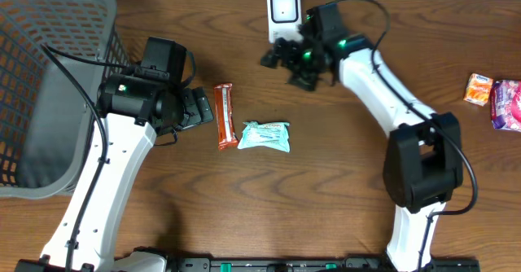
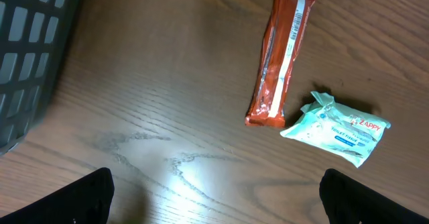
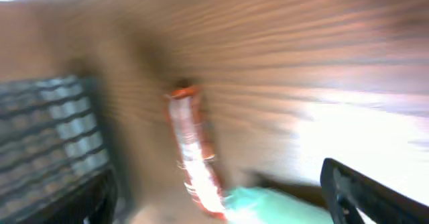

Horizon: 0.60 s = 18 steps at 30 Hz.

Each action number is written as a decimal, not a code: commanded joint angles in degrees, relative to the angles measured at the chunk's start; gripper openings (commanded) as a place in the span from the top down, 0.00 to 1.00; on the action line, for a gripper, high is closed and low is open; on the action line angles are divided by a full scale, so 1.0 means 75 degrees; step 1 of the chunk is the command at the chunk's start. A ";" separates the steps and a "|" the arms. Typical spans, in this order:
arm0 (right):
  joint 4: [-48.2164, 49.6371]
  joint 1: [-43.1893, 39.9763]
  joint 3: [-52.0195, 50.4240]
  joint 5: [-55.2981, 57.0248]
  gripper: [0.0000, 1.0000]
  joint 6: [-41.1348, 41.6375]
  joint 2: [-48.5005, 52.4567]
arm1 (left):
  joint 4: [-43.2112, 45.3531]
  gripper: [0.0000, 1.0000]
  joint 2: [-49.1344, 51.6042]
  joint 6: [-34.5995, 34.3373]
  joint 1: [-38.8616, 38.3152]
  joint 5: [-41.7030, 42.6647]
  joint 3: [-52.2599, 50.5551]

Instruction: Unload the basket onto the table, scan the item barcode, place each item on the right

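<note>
The long orange-red foil-wrapped snack bar (image 1: 225, 116) lay flat near the middle of the brown wooden surface (image 1: 342, 182), its length running near to far. The crumpled teal-and-white tissue packet (image 1: 264, 135) lay just beside its near end, on the right. Either could be the item to scan, and the pictures did not settle which. Neither was held. The left gripper (image 1: 203, 109) hovered just to the left of the bar, and in its wrist view its jaws stood wide apart with nothing between them, the bar (image 2: 281, 56) and the packet (image 2: 335, 127) lying ahead on bare wood. The right gripper (image 1: 281, 60) hung at the far side, just beside the small white upright barcode scanner (image 1: 284, 11). Its blurred wrist view showed both fingers spread wide and empty, looking towards the bar (image 3: 194, 150). By my reading, the scan of these two was not in hand at that moment, since no item was held at the scanner and both would need picking up to be shown to it. Whether either had been scanned could not be told. A dark grey mesh plastic basket (image 1: 81, 28) stood at the far left, and I saw nothing in it. A small orange packet (image 1: 479, 89) and a pink packet (image 1: 506, 105) lay side by side at the right edge.
</note>
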 commanded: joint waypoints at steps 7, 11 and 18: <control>-0.2853 0.0729 0.0705 0.1900 0.24 -0.6178 -0.0178 | -0.0029 0.02 -0.0041 -0.0096 0.0026 -0.0070 0.0055; -0.2451 0.1064 0.0166 0.1693 0.17 -0.7396 -0.0178 | -0.0032 0.02 -0.0041 -0.0096 0.0026 -0.0067 0.0055; -0.1746 0.1204 -0.0854 0.0583 0.13 -0.9194 -0.0178 | -0.0032 0.02 -0.0041 -0.0096 0.0026 -0.0070 0.0055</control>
